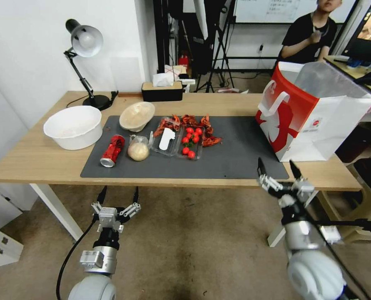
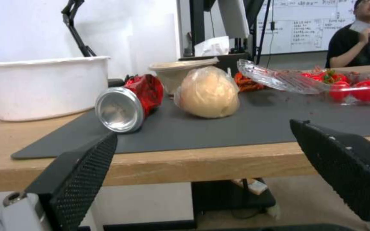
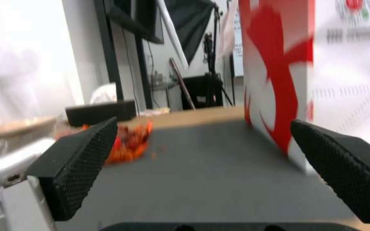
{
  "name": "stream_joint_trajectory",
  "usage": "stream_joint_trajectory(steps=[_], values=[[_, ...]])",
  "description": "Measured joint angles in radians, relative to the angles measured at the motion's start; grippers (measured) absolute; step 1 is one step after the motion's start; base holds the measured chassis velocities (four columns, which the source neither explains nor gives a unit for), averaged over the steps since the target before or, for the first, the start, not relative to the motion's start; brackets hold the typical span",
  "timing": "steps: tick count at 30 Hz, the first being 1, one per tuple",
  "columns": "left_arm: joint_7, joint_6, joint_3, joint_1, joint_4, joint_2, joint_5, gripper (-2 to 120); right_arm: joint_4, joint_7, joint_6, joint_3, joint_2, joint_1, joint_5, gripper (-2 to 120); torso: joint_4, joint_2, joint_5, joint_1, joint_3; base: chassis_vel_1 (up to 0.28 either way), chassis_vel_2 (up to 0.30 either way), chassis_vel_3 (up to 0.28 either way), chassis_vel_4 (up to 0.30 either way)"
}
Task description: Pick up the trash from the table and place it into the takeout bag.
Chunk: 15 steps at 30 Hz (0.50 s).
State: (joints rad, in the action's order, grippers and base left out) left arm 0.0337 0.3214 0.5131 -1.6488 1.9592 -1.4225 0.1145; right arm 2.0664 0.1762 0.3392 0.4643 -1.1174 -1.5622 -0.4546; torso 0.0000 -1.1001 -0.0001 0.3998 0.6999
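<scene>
The left gripper (image 1: 118,196) hangs with its jaws spread wide and nothing between them, below the near edge of the bench (image 1: 35,160), roughly in line with the crushed red can (image 1: 112,151). From the left wrist view the can (image 2: 127,102) lies on its side with its silver end toward the camera, and the clear bag with the beige bun (image 2: 208,93) sits just beside it — both close to the front of the dark grey mat (image 1: 235,160), which likely makes them the easiest first picks.

The right gripper (image 1: 279,168) is raised higher, its jaws likewise parted and empty, hovering over the near right corner of the mat just in front of the takeout bag (image 1: 314,116). That bag stands upright and open-mouthed on the right end of the bench, so litter can be dropped in from above.

Further back on the mat, the shallow beige bowl (image 1: 137,116) leans tilted behind the bun, and a clear tray of red tomatoes (image 1: 181,141) lies at the centre with red-orange scraps (image 1: 193,123) around it. A white bowl (image 1: 73,126) rests off the mat at the left — apart from the litter. Nothing appears gathered yet; the picking looks not yet begun.
</scene>
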Motion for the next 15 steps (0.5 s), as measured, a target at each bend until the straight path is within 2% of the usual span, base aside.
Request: stream_joint_trajectory(steps=[15], values=[[-0.002,0.005,0.004,-0.006,-0.002,0.003,0.004,100,-0.109,0.036,0.125,-0.057,-0.031,-0.092,0.076,100,0.0001,0.0,0.0001,0.0,0.0,0.0,0.0,0.0,0.0]])
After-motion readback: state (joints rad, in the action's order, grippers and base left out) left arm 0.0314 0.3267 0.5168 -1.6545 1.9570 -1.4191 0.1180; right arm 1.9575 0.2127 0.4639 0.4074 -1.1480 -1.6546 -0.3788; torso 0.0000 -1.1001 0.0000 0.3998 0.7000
